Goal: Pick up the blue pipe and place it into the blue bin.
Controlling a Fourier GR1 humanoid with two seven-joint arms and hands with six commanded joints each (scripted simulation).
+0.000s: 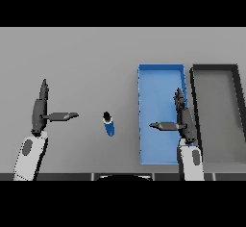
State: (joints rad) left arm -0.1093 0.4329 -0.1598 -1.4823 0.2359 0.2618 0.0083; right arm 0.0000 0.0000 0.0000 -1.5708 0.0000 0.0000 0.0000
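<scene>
Right hand (184,120) fingers (179,101) cover part of blue bin (153,77) floor beneath them; dark bin (214,68) right wall cut by frame edge.

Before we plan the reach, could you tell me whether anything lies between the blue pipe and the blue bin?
Nothing visible does. The blue pipe lies on bare grey table left of the blue bin. The right hand hovers over the bin itself, not in that gap.

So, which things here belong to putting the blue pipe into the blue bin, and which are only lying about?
Belong to the job:
- blue pipe, on the table between the hands
- blue bin, right of the pipe
- right hand, open, over the bin

Only lying about:
- dark bin, right of the blue one
- left hand, open, idle at left
- grey table
</scene>
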